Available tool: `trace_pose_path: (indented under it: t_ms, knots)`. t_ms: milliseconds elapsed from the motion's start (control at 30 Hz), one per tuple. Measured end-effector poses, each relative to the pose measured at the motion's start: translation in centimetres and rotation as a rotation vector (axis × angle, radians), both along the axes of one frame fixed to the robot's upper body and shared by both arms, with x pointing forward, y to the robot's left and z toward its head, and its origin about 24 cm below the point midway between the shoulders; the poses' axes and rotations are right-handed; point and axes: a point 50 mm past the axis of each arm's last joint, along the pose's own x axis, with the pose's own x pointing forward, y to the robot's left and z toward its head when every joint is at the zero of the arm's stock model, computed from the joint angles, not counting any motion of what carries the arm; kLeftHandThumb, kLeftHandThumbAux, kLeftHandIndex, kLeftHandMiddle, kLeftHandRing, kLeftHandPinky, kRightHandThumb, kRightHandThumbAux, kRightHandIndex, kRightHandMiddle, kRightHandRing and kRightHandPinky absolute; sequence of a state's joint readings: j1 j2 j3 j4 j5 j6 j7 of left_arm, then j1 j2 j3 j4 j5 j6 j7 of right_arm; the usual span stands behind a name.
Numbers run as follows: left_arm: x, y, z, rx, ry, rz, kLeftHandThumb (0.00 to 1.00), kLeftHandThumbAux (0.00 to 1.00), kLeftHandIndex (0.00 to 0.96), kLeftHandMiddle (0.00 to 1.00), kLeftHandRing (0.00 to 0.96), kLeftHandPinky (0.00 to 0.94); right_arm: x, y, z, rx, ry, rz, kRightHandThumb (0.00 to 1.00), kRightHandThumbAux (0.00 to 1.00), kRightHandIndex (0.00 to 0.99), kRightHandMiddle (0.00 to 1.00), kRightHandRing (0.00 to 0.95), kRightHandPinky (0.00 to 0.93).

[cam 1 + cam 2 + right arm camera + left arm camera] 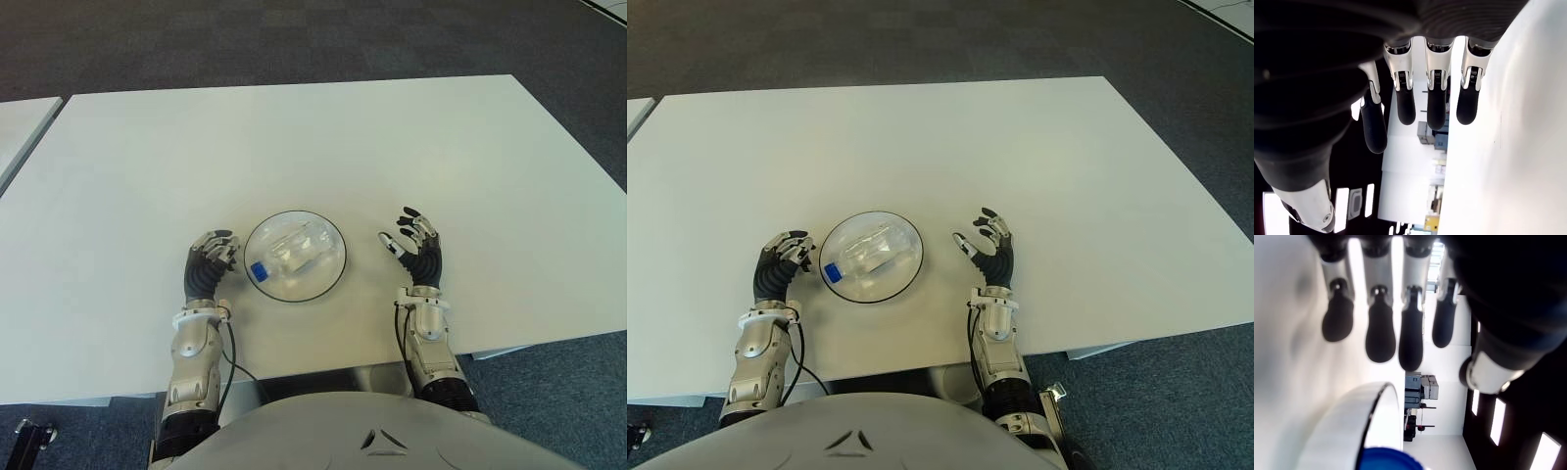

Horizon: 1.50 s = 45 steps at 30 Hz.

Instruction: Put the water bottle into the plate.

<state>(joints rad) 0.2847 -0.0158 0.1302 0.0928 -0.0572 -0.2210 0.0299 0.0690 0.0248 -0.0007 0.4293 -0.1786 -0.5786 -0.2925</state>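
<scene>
A clear water bottle with a blue cap lies on its side inside the round white plate near the table's front edge. Just left of the plate is my left hand, its fingers relaxed and holding nothing. The left wrist view shows the plate rim and the blue cap close beyond its fingers. To the right of the plate my right hand is raised with fingers spread and empty; only bare table lies by its fingers.
The white table stretches wide and bare behind and beside the plate. A second white table's corner shows at the far left across a narrow gap. Dark carpet lies beyond the far edge.
</scene>
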Motion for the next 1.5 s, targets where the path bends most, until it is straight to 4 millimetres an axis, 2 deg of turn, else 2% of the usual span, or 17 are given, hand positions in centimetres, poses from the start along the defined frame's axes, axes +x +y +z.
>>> trace_pose_path:
  t_ms: [367,933,1500]
  knots:
    - [0.4,-0.9,0.0,0.006,0.005,-0.035,0.836,0.679,0.401,0.543,0.696,0.699,0.0,-0.3,0.0,-0.025,0.038,0.009,0.698,0.732,0.430,0.556,0.544,0.543]
    - [0.7,-1.3,-0.1,0.016,0.011,-0.044,0.836,0.678,0.404,0.542,0.696,0.703,0.1,-1.0,0.7,-0.158,0.179,0.105,0.704,0.733,0.429,0.520,0.502,0.509]
    - [0.6,-1.5,-0.2,0.008,-0.001,-0.040,0.836,0.679,0.400,0.553,0.710,0.712,0.3,-1.4,0.9,-0.210,0.207,0.184,0.702,0.735,0.426,0.490,0.511,0.524]
